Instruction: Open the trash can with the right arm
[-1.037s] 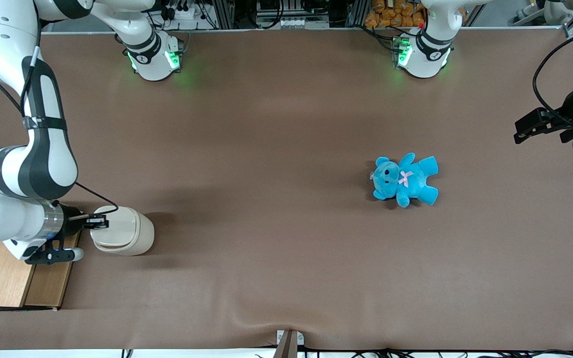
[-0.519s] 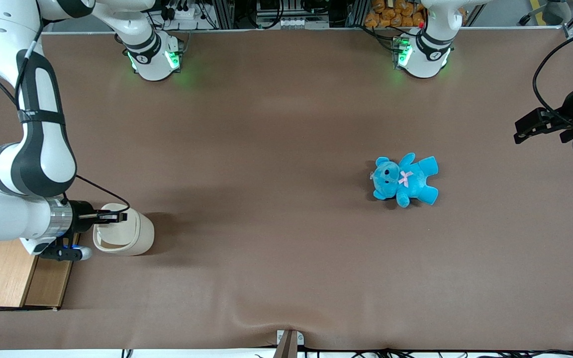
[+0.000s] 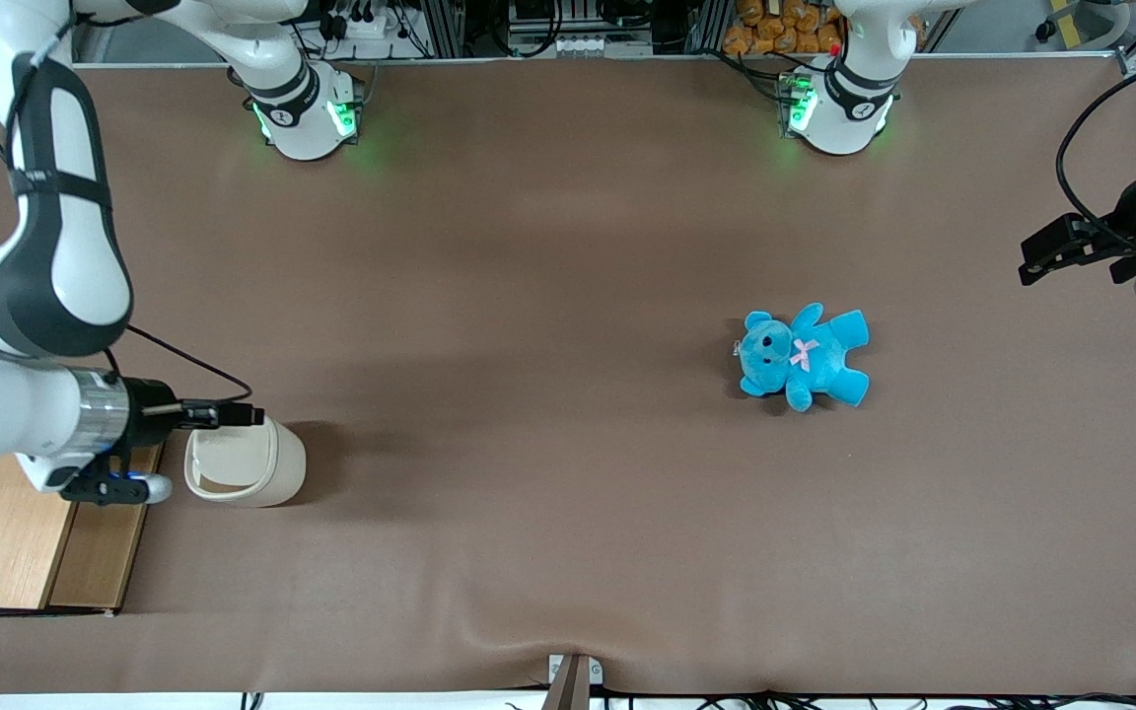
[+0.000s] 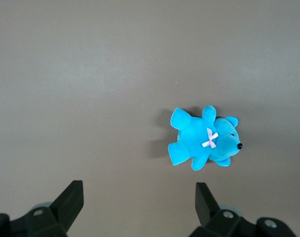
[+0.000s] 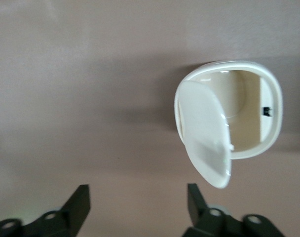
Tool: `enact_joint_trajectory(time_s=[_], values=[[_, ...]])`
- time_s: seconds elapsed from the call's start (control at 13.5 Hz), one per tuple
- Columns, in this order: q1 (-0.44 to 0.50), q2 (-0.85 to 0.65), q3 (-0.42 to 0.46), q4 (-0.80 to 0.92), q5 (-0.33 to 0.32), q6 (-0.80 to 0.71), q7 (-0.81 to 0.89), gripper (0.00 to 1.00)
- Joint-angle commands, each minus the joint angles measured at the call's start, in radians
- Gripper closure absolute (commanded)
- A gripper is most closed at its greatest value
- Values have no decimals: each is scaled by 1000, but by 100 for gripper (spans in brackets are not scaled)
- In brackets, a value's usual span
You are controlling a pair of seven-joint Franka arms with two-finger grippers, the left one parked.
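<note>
The cream-white trash can (image 3: 267,463) stands on the brown table near the working arm's end. Its lid (image 3: 218,459) is swung up and the inside shows. In the right wrist view the can's rim (image 5: 276,106) frames the empty hollow, and the lid (image 5: 205,133) stands open, hinged at one side. My right gripper (image 3: 238,414) hovers above the can's edge that lies farther from the front camera. In the wrist view the gripper (image 5: 137,202) is open and holds nothing, with its two black fingers (image 5: 78,200) wide apart over bare table, clear of the lid.
A wooden box (image 3: 26,552) lies beside the can at the working arm's end, partly under my wrist. A blue teddy bear (image 3: 803,355) lies toward the parked arm's end and also shows in the left wrist view (image 4: 204,140).
The lid has swung from shut to open. My gripper has lifted off the can and moved away from the front camera, and the arm has risen.
</note>
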Motion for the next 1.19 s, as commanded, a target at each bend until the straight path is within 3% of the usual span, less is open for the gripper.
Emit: enact_joint_trajectory(time_s=[0.0, 0.22, 0.37, 0.44, 0.81, 1.11], values=[[-30, -24, 4, 36, -23, -95, 7, 0], [-43, -93, -5, 75, -47, -204, 20, 0], [-40, -138, -4, 75, -161, -212, 20, 0], [-42, -178, -5, 64, -175, -227, 23, 0], [-45, -316, -54, -12, -177, -246, 15, 0], [-45, -538, -79, -273, -180, -114, 6, 0]])
